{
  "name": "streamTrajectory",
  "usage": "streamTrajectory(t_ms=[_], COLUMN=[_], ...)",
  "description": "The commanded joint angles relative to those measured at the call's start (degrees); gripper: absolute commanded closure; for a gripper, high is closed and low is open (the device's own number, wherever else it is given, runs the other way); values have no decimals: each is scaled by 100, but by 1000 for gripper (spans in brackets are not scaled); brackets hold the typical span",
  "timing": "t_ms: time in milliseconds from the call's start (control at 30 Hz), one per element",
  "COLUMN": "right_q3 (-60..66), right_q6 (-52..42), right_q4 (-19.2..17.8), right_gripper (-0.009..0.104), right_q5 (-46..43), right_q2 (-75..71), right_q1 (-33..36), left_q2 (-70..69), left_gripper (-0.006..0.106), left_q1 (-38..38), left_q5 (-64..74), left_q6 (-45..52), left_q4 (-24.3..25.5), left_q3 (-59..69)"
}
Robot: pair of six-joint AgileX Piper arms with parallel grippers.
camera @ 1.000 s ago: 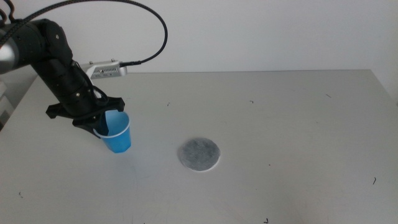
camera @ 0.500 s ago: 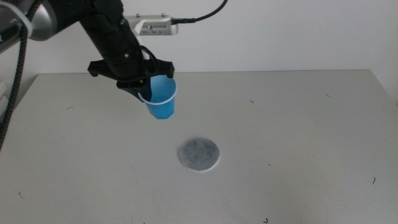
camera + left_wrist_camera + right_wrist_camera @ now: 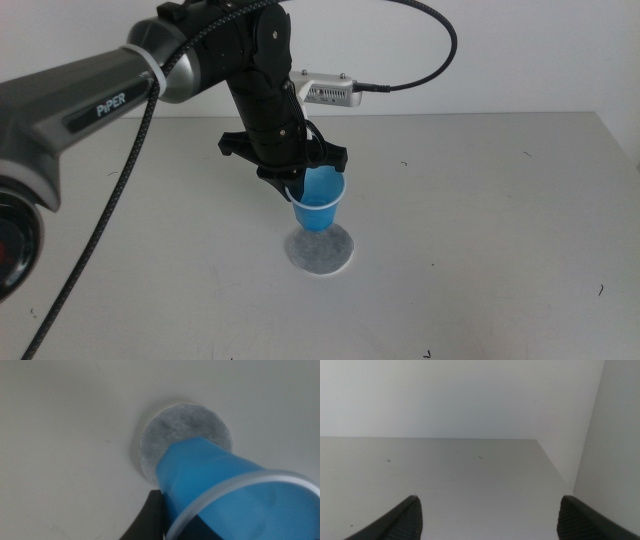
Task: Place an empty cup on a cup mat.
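Observation:
The bright blue cup (image 3: 319, 203) with a thin white rim hangs upright in my left gripper (image 3: 297, 185), which is shut on its rim. The cup's base is just above the far part of the grey round cup mat (image 3: 321, 250) in the middle of the table. In the left wrist view the cup (image 3: 220, 485) fills the lower right and partly covers the cup mat (image 3: 175, 422) below it; one dark jaw shows beside the cup wall. My right gripper (image 3: 487, 515) is open and empty, off to the side, out of the middle view.
The pale grey table (image 3: 480, 200) is bare apart from the cup mat and small dark specks. The left arm's black cable (image 3: 430, 40) loops above the table's far edge. A white wall stands behind.
My left gripper has carried the cup from the table's left, up and rightward, then down to just over the cup mat. The mat has not moved.

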Motion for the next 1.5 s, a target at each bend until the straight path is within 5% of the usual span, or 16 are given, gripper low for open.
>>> streamTrajectory(t_ms=[0, 567, 800, 1133, 1467], right_q3=[-66, -66, -66, -66, -66], right_q6=[-49, -49, -49, -49, -49], right_q4=[-52, -52, -52, -52, -52], right_gripper=[1, 1, 1, 1, 1], right_q5=[-445, -445, -445, -445, -445], right_q2=[-110, -110, -110, -110, -110], right_q1=[11, 11, 11, 11, 11], left_q2=[-162, 471, 463, 455, -557], left_gripper=[100, 100, 73, -1, -4], left_q1=[-94, -151, -151, -140, -140], left_q5=[-239, -519, -358, 495, 606], left_q6=[-76, -60, -18, 51, 789], left_q4=[-30, 117, -108, 156, 272], left_q3=[-175, -168, -187, -966, -1560])
